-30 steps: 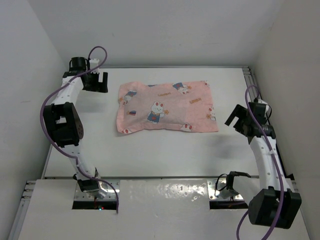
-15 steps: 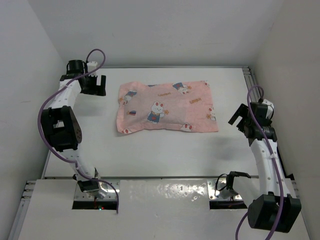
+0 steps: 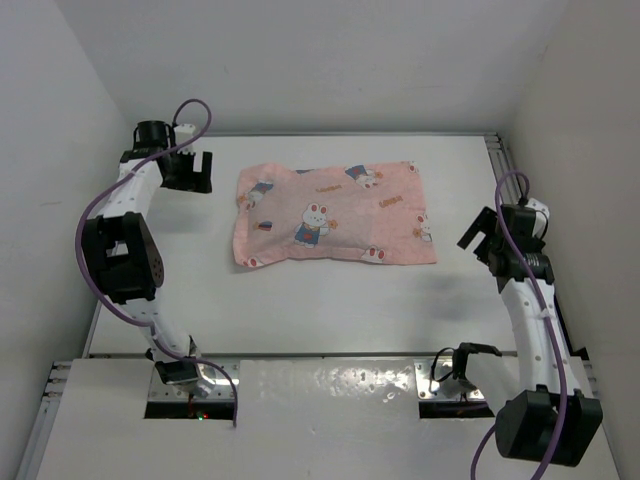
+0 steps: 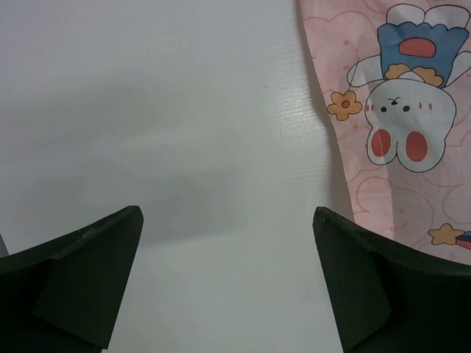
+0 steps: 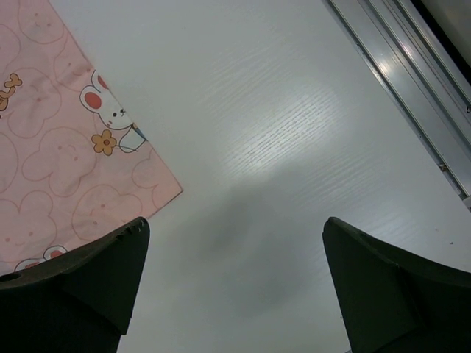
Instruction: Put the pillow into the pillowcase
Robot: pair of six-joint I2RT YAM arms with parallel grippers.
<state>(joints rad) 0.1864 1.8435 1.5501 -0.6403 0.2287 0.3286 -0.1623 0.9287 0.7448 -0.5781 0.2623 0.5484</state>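
The pillowcase (image 3: 333,215), pink with white cartoon rabbits, lies flat across the middle of the white table. No pillow shows in any view. My left gripper (image 3: 190,170) hovers open just left of the pillowcase's far left corner; in the left wrist view the gripper (image 4: 227,213) has only bare table between its fingers and the pillowcase (image 4: 397,110) at the right. My right gripper (image 3: 480,235) stands open to the right of the pillowcase's near right corner. The right wrist view shows the gripper (image 5: 235,220) over bare table, the pillowcase corner (image 5: 66,154) at the left.
A metal rail (image 3: 497,160) runs along the table's right edge, also in the right wrist view as the rail (image 5: 412,66). White walls close in the table on the left, back and right. A cable connector (image 3: 455,365) sits at the near edge.
The right arm has shifted slightly to the right. The left arm has shifted slightly left and toward the near edge. Both grippers stay open; the pillowcase has not moved.
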